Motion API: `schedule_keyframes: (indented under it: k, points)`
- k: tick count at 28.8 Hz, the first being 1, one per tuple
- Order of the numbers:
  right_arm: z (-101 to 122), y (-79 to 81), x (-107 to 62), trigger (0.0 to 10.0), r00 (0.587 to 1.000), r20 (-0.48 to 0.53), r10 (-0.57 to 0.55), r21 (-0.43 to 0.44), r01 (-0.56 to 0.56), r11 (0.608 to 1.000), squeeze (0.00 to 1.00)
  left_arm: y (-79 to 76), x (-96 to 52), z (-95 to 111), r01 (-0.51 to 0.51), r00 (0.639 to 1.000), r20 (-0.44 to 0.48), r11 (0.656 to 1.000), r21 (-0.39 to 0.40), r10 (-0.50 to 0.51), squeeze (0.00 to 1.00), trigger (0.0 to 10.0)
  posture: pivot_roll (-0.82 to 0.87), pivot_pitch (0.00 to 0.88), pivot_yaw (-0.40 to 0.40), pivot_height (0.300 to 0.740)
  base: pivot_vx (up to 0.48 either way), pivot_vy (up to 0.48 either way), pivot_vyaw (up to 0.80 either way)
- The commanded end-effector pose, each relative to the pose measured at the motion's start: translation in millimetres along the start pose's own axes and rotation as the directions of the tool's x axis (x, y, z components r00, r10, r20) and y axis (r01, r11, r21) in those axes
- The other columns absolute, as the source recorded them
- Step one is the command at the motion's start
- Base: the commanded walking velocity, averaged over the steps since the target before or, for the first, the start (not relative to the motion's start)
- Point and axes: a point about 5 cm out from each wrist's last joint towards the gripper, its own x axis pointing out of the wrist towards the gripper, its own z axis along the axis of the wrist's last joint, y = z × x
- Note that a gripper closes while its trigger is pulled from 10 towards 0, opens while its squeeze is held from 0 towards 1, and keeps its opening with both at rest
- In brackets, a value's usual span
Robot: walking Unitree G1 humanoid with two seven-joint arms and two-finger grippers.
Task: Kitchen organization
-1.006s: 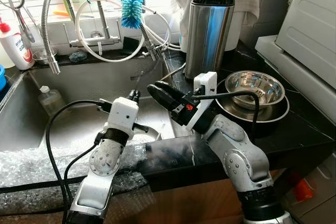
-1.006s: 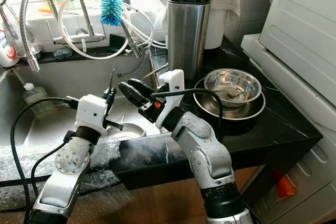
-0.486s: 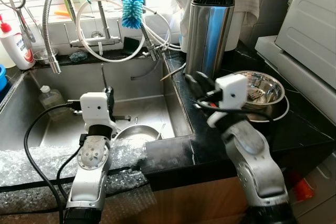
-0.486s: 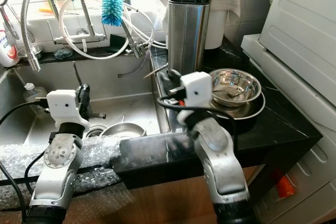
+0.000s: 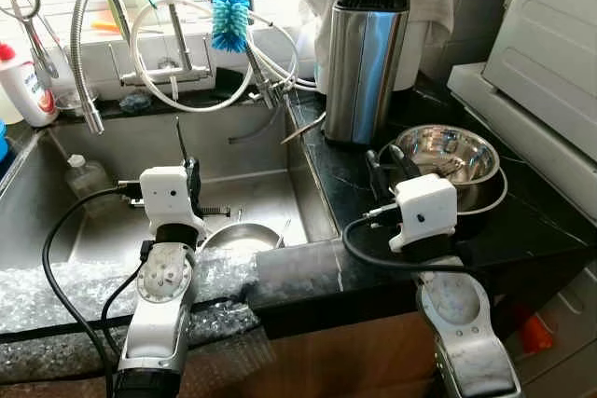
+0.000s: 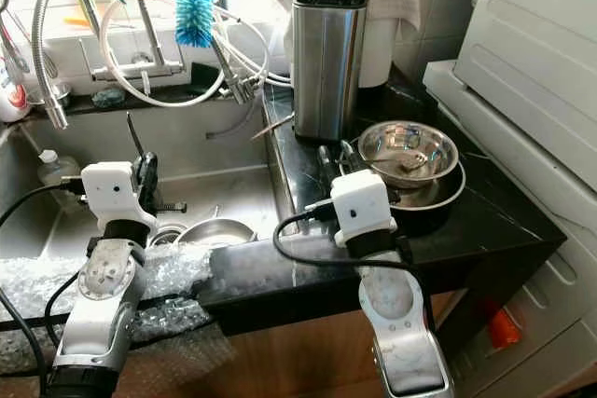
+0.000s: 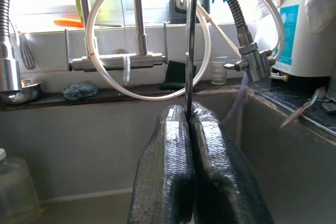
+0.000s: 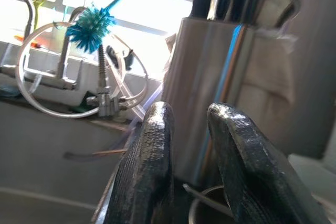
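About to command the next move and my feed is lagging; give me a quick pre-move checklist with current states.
1. Left gripper shut on the thin metal utensil: ok.
2. Utensil upright over the sink: ok.
3. Right gripper open, holding nothing: ok.
4. Right gripper beside the stacked steel bowls on the counter: ok.
5. What kind of utensil: cannot tell.
6. Knife block upright behind the bowls: ok.

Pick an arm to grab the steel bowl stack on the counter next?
Right. The right gripper is beside the bowl stack, fingers apart and empty. The left gripper is over the sink, shut on a thin metal rod.
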Motion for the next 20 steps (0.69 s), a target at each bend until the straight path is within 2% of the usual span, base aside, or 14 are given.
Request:
schedule_keyframes:
  k: [1, 5, 9, 19, 20]
  points:
    - [-2, -3.8, -5.6, 10.0, 0.999, -0.007, -0.041, -0.032, 0.041, 0.999, 0.00, 4.9, -2.8, -5, -0.011, 1.000, -0.024, 1.000, -0.008, 0.010, 0.00, 10.0, -0.07, 0.000, 0.052, 0.740, 0.000, 0.000, 0.00]
    - [-13, -8.3, -12.0, 10.0, 0.996, -0.050, -0.079, -0.037, 0.077, 0.996, 0.00, 5.5, -3.3, -6, -0.009, 1.000, -0.029, 1.000, -0.014, 0.008, 0.00, 10.0, -0.07, 0.000, 0.062, 0.740, 0.000, 0.000, 0.00]
    - [-25, -23.0, -20.1, 10.0, 0.972, -0.130, -0.197, 0.026, 0.202, 0.979, 0.00, 6.8, -0.3, -4, 0.000, 1.000, -0.026, 1.000, -0.023, 0.000, 0.00, 10.0, -0.08, 0.000, 0.080, 0.740, 0.000, 0.000, 0.00]
    - [-33, -27.8, -25.9, 10.0, 0.957, -0.171, -0.235, 0.052, 0.247, 0.968, 0.00, 9.5, 3.8, -4, -0.001, 0.999, -0.034, 1.000, -0.023, 0.000, 0.00, 10.0, -0.08, 0.000, 0.089, 0.740, 0.000, 0.000, 0.00]
    - [-33, -22.3, -22.3, 10.0, 0.967, -0.166, -0.192, 0.075, 0.207, 0.976, 0.00, 11.0, 4.9, -4, -0.017, 0.999, -0.036, 0.999, -0.032, 0.015, 0.00, 10.0, -0.08, 0.000, 0.092, 0.740, 0.000, 0.000, 0.00]
